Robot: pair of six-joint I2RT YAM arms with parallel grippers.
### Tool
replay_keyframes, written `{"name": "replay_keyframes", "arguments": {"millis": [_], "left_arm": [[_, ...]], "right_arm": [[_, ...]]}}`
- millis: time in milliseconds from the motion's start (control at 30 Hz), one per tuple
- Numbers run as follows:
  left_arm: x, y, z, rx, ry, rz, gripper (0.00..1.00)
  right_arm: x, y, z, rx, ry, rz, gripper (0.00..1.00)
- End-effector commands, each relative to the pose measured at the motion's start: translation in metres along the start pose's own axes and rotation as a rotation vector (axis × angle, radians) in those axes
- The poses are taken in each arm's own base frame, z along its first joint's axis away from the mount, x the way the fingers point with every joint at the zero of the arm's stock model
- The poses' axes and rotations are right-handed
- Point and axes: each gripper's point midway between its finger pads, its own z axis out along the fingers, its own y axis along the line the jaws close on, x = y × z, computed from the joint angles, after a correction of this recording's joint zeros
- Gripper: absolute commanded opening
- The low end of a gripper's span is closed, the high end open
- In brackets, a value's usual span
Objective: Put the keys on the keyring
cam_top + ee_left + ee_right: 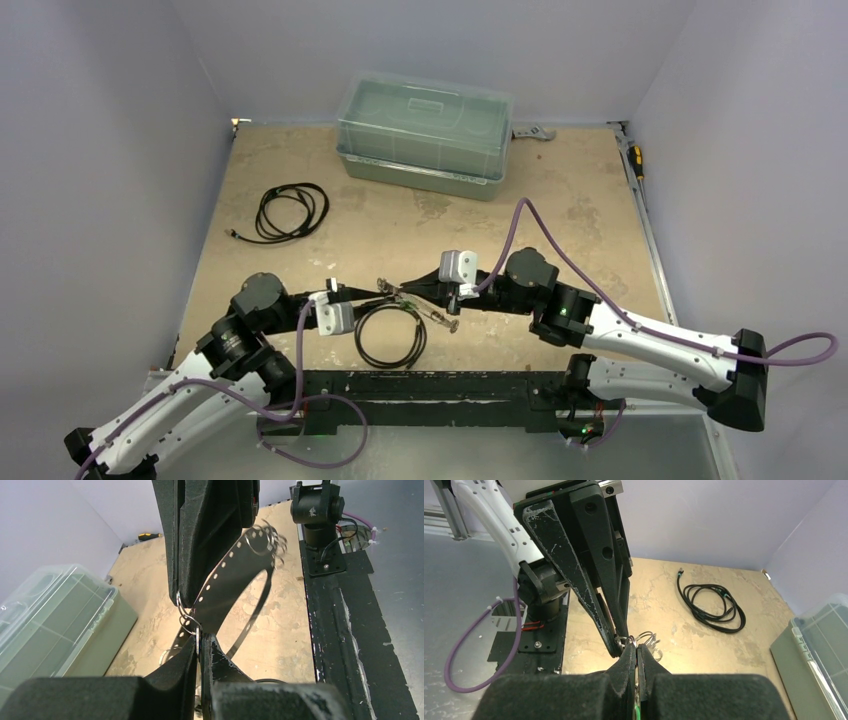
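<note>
The left gripper [371, 292] and right gripper [403, 296] were tip to tip high above the table [560, 230]. Both were pressed shut on silvery wire that was probably the keyring [187, 621]. The keys [440, 319] seemed to hang from it over the hoop [358, 340] (how many were threaded was too small to tell). Threading looked begun, not finished.

Top external camera looks down from above and behind the arms over the whole table [560, 200]; each wrist camera sits close behind its own fingers, left gripper [199, 639] facing rightward, right gripper [636, 647] facing leftward, both sharing the fingertip meeting point and the plastic box [425, 130].
</note>
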Motion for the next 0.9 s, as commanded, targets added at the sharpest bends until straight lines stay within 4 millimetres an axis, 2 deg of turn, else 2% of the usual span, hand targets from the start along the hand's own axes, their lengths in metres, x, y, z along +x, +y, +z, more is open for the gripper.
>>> {"name": "replay_keyframes", "arguments": {"millis": [0, 333, 733, 867], "left_arm": [[-0.032, 0.016, -0.005, -0.049, -0.063, 0.076, 0.0], [-0.014, 0.0, 0.014, 0.061, -0.043, -0.006, 0.0], [-0.01, -0.002, 0.017, 0.071, -0.043, -0.021, 0.0], [-0.014, 0.004, 0.008, 0.028, -0.025, 0.018, 0.3]], "right_arm": [[-0.022, -0.01, 0.0, 0.034, -0.049, -0.033, 0.0], [-0.025, -0.015, 0.0, 0.071, -0.079, -0.022, 0.0], [-0.03, -0.018, -0.004, 0.096, -0.102, -0.01, 0.0], [-0.031, -0.016, -0.006, 0.085, -0.104, -0.014, 0.0]]}}
